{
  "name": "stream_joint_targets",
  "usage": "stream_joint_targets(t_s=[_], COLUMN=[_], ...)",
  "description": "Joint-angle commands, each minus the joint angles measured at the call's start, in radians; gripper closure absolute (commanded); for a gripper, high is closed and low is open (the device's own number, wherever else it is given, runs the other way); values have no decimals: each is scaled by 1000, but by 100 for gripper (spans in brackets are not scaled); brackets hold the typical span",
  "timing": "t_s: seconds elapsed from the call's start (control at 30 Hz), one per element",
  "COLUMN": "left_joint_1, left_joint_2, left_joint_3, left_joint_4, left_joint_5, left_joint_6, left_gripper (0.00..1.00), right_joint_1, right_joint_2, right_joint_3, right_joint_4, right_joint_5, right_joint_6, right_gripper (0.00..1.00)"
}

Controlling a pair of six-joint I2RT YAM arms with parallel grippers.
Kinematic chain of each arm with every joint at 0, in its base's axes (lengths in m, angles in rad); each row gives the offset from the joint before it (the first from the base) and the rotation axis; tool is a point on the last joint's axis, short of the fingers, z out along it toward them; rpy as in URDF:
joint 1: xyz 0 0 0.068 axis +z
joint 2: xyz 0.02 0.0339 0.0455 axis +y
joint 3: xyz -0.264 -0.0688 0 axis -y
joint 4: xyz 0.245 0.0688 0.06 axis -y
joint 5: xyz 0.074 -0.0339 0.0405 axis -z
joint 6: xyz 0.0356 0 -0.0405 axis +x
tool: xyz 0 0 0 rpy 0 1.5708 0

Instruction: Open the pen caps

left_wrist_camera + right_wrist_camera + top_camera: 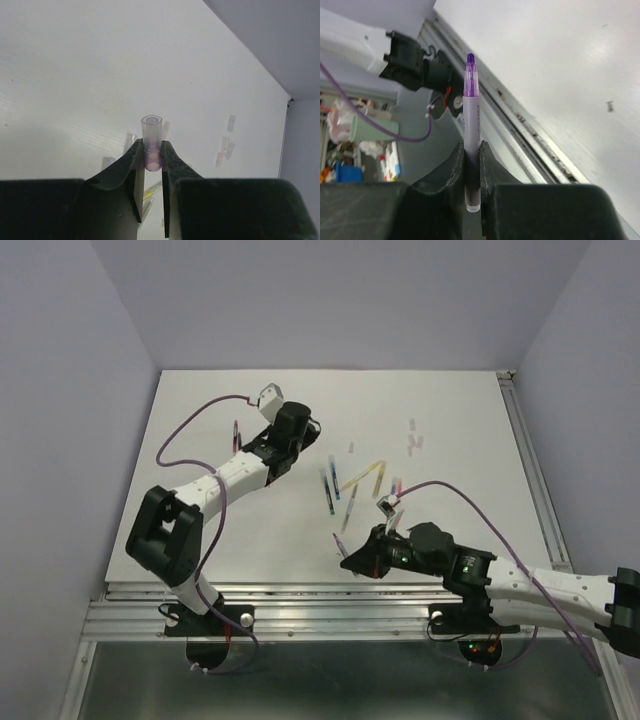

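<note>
My left gripper (152, 155) is shut on a short translucent pen cap (151, 142) with a purple tint and holds it off the table; in the top view this gripper (308, 432) is at the table's middle left. My right gripper (471, 155) is shut on a thin pale purple pen (471, 120) whose bare purple tip (470, 57) points away from the jaws. In the top view this gripper (350, 558) hovers near the front edge. Several pens (327, 490), one yellow (362, 476), lie at the table's middle. Loose caps (413, 440) lie to the back right and also show in the left wrist view (225, 147).
Another pen (236, 432) lies left of the left arm. A metal rail (320, 595) runs along the near edge and another (530, 460) along the right edge. Purple cables loop above both arms. Walls close in the back and sides.
</note>
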Motion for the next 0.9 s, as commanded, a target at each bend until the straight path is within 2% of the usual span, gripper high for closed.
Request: stream_joint_targets(t_s=[0.0,0.03,0.07,0.1,0.17,0.2,0.23,0.3,0.4,0.43,0.47,0.6,0.67,0.73,0.87], left_joint_1=[-17,-21,-27,-37,-72,-86,-115,-135,-167,-170,-175,-173,-173,-173,-169], left_joint_2=[136,173,209,280,354,423,457,522,676,707,738,899,950,1008,1013], left_joint_3=[156,212,243,273,375,411,485,570,795,796,881,1050,1173,1262,1230], left_joint_4=[37,44,50,55,55,53,52,34,-55,-68,-101,-164,-199,-262,-252], left_joint_5=[147,184,246,266,309,321,329,353,364,367,372,467,510,486,478], left_joint_6=[131,158,168,175,215,230,244,287,327,332,335,330,338,311,264], left_gripper=[100,100,100,100,100,100,100,100,100,100,100,100,94,93,90], right_joint_1=[-8,-10,-10,-11,-16,-18,-27,-37,-60,-64,-65,-68,-70,-70,-70], right_joint_2=[-94,-119,-127,-133,-125,-115,-105,-73,-59,-62,-64,-82,-96,-113,-143], right_joint_3=[50,71,94,146,197,222,269,303,325,325,320,305,297,292,273], right_joint_4=[-224,-360,-427,-490,-640,-697,-787,-861,-869,-869,-864,-837,-808,-797,-754], right_joint_5=[371,456,549,723,873,1018,1067,1147,1182,1188,1190,1196,1193,1190,1170], right_joint_6=[23,37,54,88,103,141,187,233,214,208,217,215,191,180,128], right_gripper=[99,99,99,99,99,99,99,99,99,99,99,99,99,99,99])
